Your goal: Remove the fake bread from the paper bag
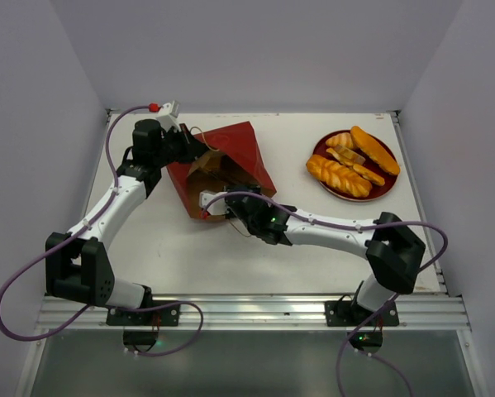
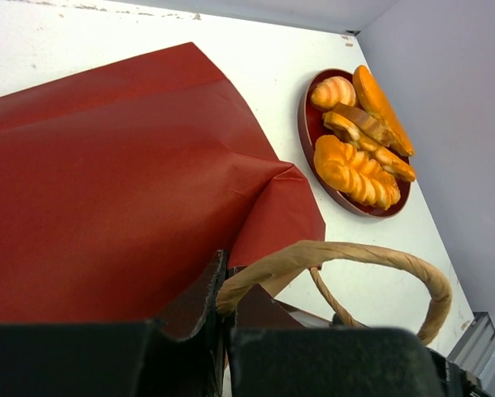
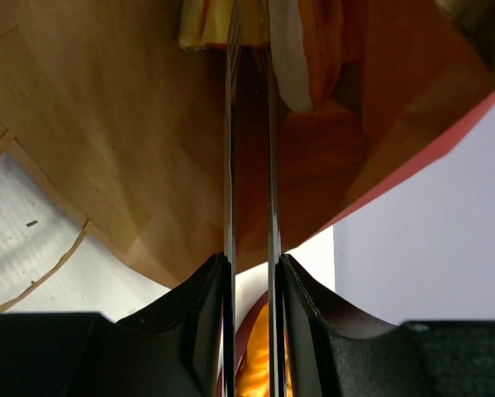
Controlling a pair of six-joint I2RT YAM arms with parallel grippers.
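While the top view is showing the paper bag lying on its side, mouth facing the arms, only the right wrist view is looking inside, where the right gripper, its fingers nearly together, is reaching toward fake bread (mostly cut off). The left gripper is pinching the bag's rim.

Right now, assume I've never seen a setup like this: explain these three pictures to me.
Two robot arms are bolted to a white table. One picture looks down from above; the other two come from cameras on each wrist.

The left gripper has its fingers pinched on the rim of the red paper bag, which lies on its side, beside a looped handle.

The right gripper reaches into the bag's brown inside, fingers nearly together; whether they grip anything is unclear. Something orange and pale shows deeper inside.

A dark-red plate already holds several pieces of fake bread.
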